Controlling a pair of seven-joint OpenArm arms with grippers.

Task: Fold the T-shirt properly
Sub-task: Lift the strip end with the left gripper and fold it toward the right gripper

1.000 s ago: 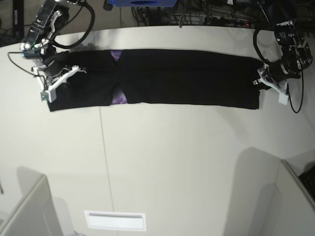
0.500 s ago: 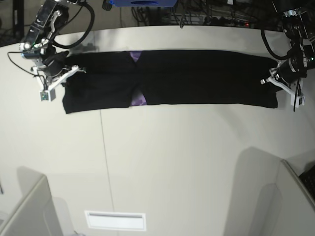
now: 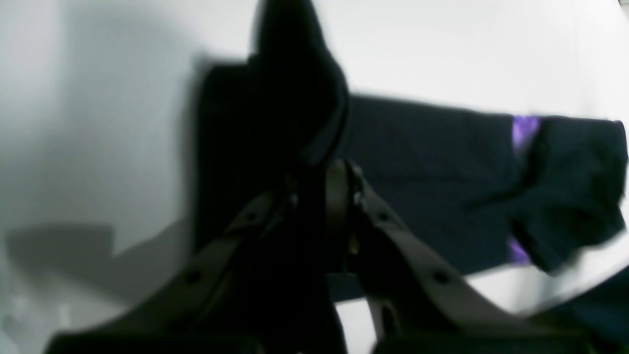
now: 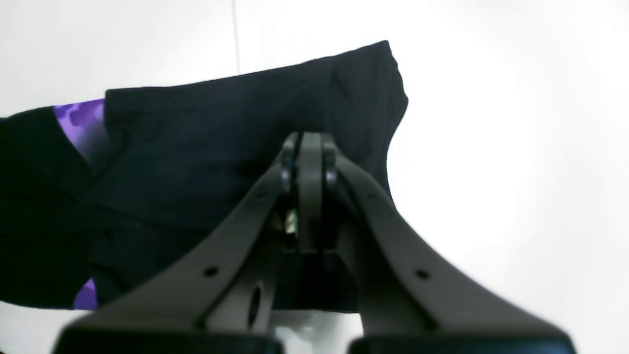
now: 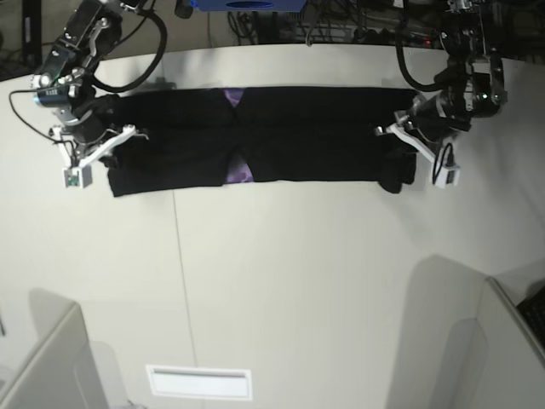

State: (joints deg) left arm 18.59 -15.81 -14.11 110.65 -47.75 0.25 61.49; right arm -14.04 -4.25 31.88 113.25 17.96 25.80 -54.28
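Note:
The black T-shirt (image 5: 298, 136) lies as a long folded band across the far part of the white table (image 5: 298, 273). Purple print (image 5: 240, 175) shows at a gap near its middle. My left gripper (image 5: 400, 149) is shut on the band's right end, which is lifted and bunched. In the left wrist view the cloth (image 3: 295, 88) rises from the left gripper (image 3: 339, 172). My right gripper (image 5: 117, 136) is shut over the left end. In the right wrist view the right gripper (image 4: 304, 145) hovers above the black cloth (image 4: 196, 147).
A thin seam (image 5: 183, 281) runs along the table toward the front. A white slot (image 5: 200, 382) sits near the front edge. Grey partitions stand at the front right (image 5: 477, 341) and front left (image 5: 51, 366). Cables and a blue object (image 5: 247, 4) lie behind the table.
My left gripper has carried the shirt's right end leftward, from the table's far right edge toward the middle, so the band is shorter. The right gripper has stayed at the left end.

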